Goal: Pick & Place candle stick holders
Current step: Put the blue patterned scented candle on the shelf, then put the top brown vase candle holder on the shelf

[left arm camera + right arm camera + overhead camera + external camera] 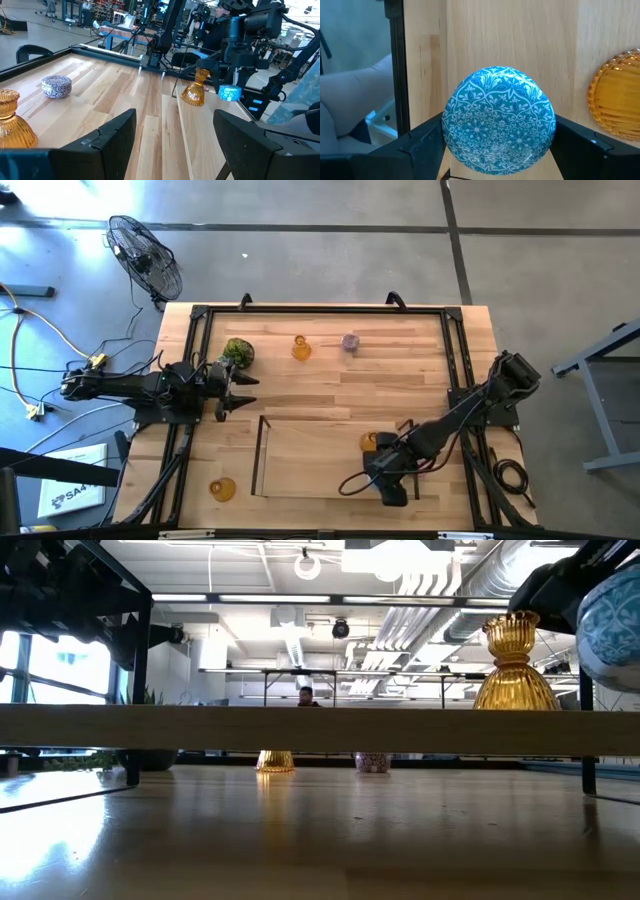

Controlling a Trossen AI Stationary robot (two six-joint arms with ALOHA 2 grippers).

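- Blue-patterned round holder [499,120], glossy with a teal floral print, fills the right wrist view; the right gripper [497,145] has its fingers spread wide around it, one dark finger at each flank, holding it above the pale wood.
- From above, that gripper [390,470] hangs at about 5 o'clock on the table [330,395], inside the thin dark rectangular frame [262,460].
- Beside it stands an amber holder [370,442]: ribbed glass, bell-shaped base, narrow neck. Likely the only one already placed.
- Left to move, by my reading: a second amber holder [301,348] and a low mauve patterned one [350,341] at 12 o'clock, and an amber one [222,488] at 7 o'clock.
- Left gripper [238,388] waits at 9 o'clock, jaws apart and empty, near the green mossy ball [237,352].
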